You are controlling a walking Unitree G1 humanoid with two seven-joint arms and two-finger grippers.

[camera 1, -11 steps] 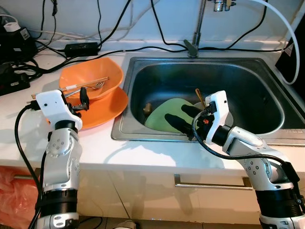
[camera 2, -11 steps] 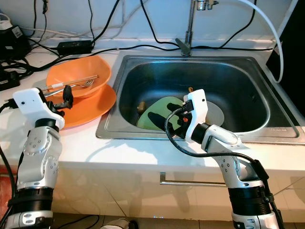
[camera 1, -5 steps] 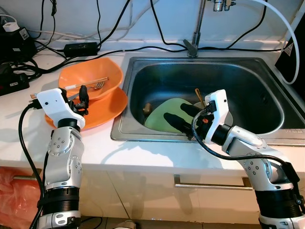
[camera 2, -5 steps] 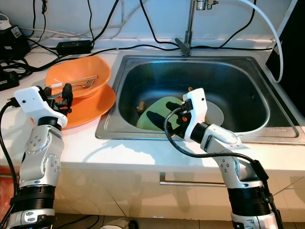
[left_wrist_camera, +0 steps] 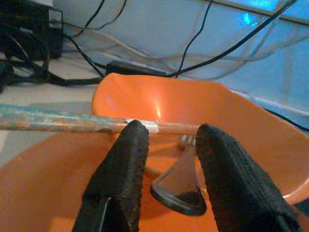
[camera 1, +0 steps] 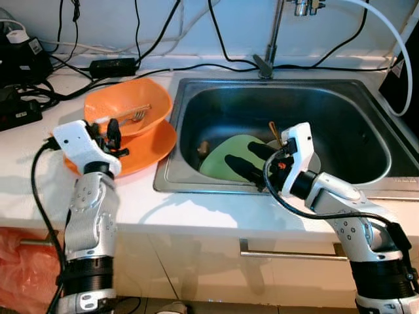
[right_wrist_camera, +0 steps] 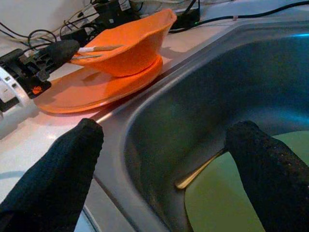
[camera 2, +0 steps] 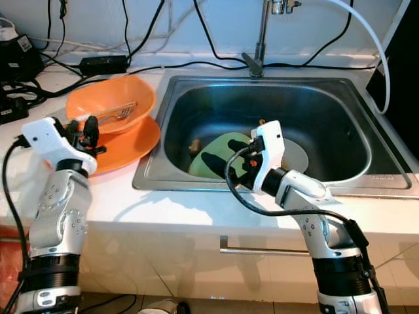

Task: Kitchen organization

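Observation:
An orange bowl (camera 1: 127, 108) sits on an orange plate (camera 1: 150, 147) on the white counter, left of the steel sink (camera 1: 353, 104). A metal fork (camera 1: 134, 117) and chopsticks (left_wrist_camera: 72, 123) lie in the bowl. My left gripper (camera 1: 108, 133) hovers over the plate at the bowl's near rim, open narrowly, with the fork's handle end (left_wrist_camera: 176, 191) between its fingers (left_wrist_camera: 123, 179). In the sink lie a green plate (camera 1: 226, 152), a pale plate (camera 2: 294, 156) and a gold utensil (camera 1: 274, 134). My right gripper (camera 1: 252, 159) is open wide just above the green plate.
Black cables and a power adapter (camera 1: 111, 65) run along the back of the counter, with black devices (camera 1: 19, 55) at the far left. The faucet (camera 1: 272, 39) and a white hose (camera 1: 393, 39) stand behind the sink. A drawer handle (camera 1: 288, 252) sits below.
My left gripper has moved forward toward the orange bowl, now reaching its rim and the fork handle. The right gripper has stayed in place over the green plate.

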